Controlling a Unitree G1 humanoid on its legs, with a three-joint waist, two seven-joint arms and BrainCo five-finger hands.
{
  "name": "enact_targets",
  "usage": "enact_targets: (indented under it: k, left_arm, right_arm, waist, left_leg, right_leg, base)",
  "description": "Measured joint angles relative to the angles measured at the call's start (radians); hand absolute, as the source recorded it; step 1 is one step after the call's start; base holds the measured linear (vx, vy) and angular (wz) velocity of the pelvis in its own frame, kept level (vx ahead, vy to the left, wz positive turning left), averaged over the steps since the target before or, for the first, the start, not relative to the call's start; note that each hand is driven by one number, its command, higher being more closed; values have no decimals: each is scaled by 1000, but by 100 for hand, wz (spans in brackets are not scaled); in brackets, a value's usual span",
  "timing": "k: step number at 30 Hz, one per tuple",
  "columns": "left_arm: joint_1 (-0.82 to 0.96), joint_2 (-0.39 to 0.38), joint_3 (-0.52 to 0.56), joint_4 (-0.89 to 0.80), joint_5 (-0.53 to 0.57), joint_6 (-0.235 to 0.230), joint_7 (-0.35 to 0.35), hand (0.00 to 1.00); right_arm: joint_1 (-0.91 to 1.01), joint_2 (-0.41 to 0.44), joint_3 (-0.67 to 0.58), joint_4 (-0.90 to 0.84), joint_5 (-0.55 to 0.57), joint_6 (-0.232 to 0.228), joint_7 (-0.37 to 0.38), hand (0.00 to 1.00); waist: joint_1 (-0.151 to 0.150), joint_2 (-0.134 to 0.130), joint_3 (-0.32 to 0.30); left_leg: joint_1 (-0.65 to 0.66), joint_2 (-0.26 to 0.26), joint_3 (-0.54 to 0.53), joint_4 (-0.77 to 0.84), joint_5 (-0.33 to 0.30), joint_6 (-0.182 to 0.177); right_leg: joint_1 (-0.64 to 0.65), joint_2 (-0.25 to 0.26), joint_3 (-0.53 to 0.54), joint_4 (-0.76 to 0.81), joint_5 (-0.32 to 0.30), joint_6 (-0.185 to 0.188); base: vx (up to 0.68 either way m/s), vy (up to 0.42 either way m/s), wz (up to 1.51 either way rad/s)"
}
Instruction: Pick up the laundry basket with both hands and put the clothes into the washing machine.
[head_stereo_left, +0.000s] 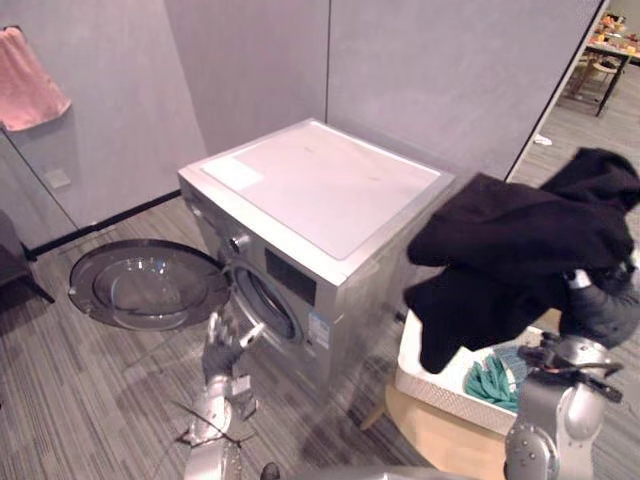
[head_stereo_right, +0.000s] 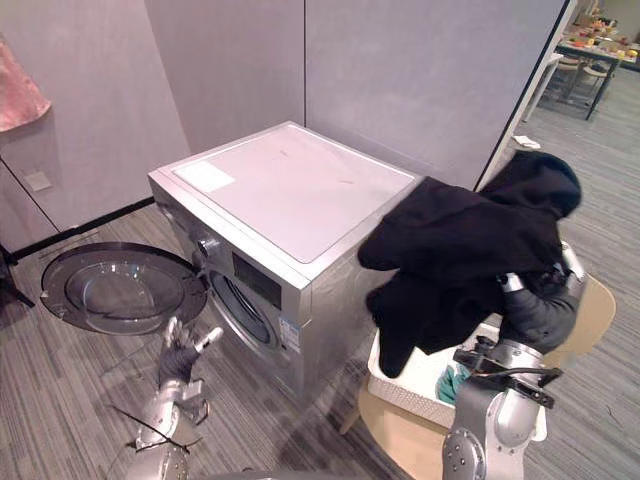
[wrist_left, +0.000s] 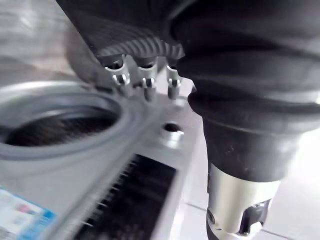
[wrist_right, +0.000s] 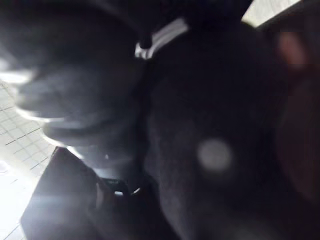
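Hands sit nearest, low in the frame. The left hand (head_stereo_right: 180, 358) is at the lower left, spread and holding nothing, just in front of the washing machine (head_stereo_left: 320, 190). The right hand (head_stereo_left: 598, 312) is at the lower right, under a big black top (head_stereo_left: 520, 250) that hangs over it. It is buried in the cloth, which it grips. Below the top sits the white basket (head_stereo_left: 430, 385). It rests on a wooden seat (head_stereo_left: 440, 445), in neither hand, with a green cloth (head_stereo_left: 492, 382) inside. Further back, in the middle, the machine has its round door (head_stereo_left: 145, 285) swung wide to the left. A pink towel (head_stereo_left: 28, 90) hangs at the upper left.

I think this is the loading step, with one piece lifted out. Next the top must go left and down into the round hole (head_stereo_left: 265, 305) — loose ends could catch on the rim.

The eye views tell where the basket and top are. The left wrist view brings the hole and a small knob (wrist_left: 171, 131) up close, with that hand's fingers (wrist_left: 145, 85) held straight. The right wrist view is dark cloth — no help with the grip.
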Motion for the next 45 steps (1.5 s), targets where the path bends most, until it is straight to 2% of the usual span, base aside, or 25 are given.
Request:
enact_targets:
  k: [2, 6, 9, 13, 17, 22, 27, 30, 34, 37, 42, 45]
  left_arm:
    - [3, 8, -18, -147, 3, -44, 20, 0]
    - [-5, 30, -22, -305, 3, -100, 38, 0]
    - [-6, 42, -23, -358, 0, -107, 35, 0]
    - [-41, 65, -32, -376, -13, -106, 8, 0]
    - [-82, 118, -35, -400, -69, -107, -41, 0]
    - [-131, 221, -89, -396, -257, -104, -141, 0]
    - [-138, 375, -210, -391, -422, -58, -254, 0]
    - [-140, 473, -242, -387, -463, -40, -296, 0]
    - [-140, 562, -265, -385, -519, -20, -348, 0]
    - [-140, 607, -266, -385, -554, -13, -373, 0]
    - [-102, 628, -260, -385, -561, -10, -381, 0]
    - [-91, 628, -259, -384, -561, -10, -382, 0]
  right_arm:
    - [-5, -14, 91, -52, 12, -2, 44, 100]
    - [-85, -78, 224, -62, 35, -18, 93, 100]
    - [-193, -108, 305, -62, 95, -21, 120, 100]
    - [-311, -152, 411, -45, 152, -17, 162, 100]
    - [-400, -178, 470, 39, 171, 8, 193, 100]
    - [-485, -224, 540, 171, 187, 50, 207, 100]
    - [-593, -241, 600, 265, 207, 61, 226, 100]
    - [-648, -264, 616, 294, 210, 62, 224, 100]
    - [-690, -306, 622, 320, 207, 62, 204, 100]
    - [-723, -326, 619, 357, 206, 62, 195, 100]
    - [-761, -342, 605, 403, 201, 61, 174, 100]
    - [-763, -344, 569, 428, 201, 62, 158, 100]
  waist:
    - [1, -1, -2]
    - [1, 3, -18]
    - [6, 12, -27]
    - [30, 17, -33]
    - [32, 20, -49]
    - [55, 21, -55]
    - [57, 22, -55]
    - [58, 23, -54]
    - [63, 25, -53]
    - [75, 28, -48]
    - [87, 29, -30]
    - [107, 24, -17]
  left_leg:
    - [9, 0, 4, 0, -6, -1]
    - [12, 1, 6, 0, -6, -1]
    - [11, 0, 4, 0, -6, -1]
    - [5, 0, -8, 1, -6, -1]
    - [-6, -1, -29, 1, 0, 1]
    - [-6, -2, -45, 1, 1, 1]
    - [-2, -4, -60, 1, 1, 1]
    - [7, -4, -58, 1, 1, 1]
    - [10, -3, -56, 1, 1, 1]
    - [12, -2, -54, 1, 1, 1]
    - [13, -2, -54, 1, 1, 1]
    - [13, -2, -54, 1, 1, 2]
  right_leg:
    - [11, 2, 0, -7, -3, 5]
    - [12, 5, 7, -7, -3, 6]
    - [11, 10, 7, -7, -3, 6]
    - [10, 13, 1, -7, -3, 5]
    - [10, 14, -18, -6, -3, -3]
    - [11, 16, -26, 5, -9, -11]
    - [13, 16, -42, 24, -24, -15]
    - [14, 16, -41, 41, -35, -16]
    - [14, 17, -41, 43, -36, -17]
    - [14, 17, -41, 43, -36, -17]
    - [16, 17, -42, 42, -36, -17]
    - [16, 16, -42, 40, -36, -17]
  base:
    - [-17, -4, 0]
    - [-9, -7, -3]
    - [0, 0, 0]
    - [3, -7, 4]
    - [13, -14, 15]
    - [10, -14, 7]
    - [-2, -17, 8]
    - [0, 0, 0]
    - [0, 0, 0]
    - [-6, -5, -2]
    - [0, 0, 0]
    - [0, 0, 0]
